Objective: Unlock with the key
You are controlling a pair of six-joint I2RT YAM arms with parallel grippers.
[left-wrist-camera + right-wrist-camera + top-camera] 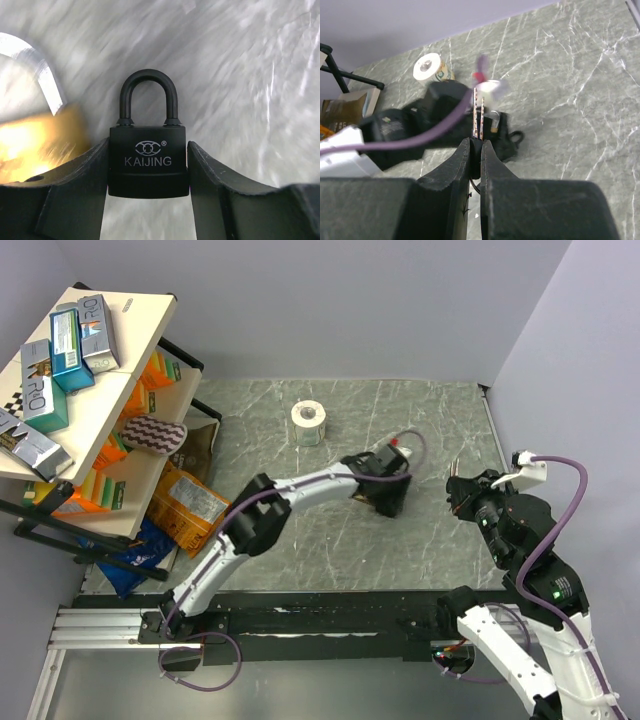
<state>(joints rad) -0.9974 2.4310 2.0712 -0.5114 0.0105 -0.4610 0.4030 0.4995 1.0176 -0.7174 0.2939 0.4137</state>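
key (pixel 479 119) is pinched in my right gripper (pixel 476 146), two blades sticking out past the closed tips. left gripper (pixel 148 147) clamps the padlock (pixel 148 172) by its sides, shackle shut. key sits well apart from the padlock and isn't inserted, so i judge insert and turn both remain. padlock body reads "kaijing" under a logo with ®. keyhole not in view.

right fingers (pixel 495 170): pinched on key (pixel 482 117) | two blades upright | white roll (pixel 427 67) beyond
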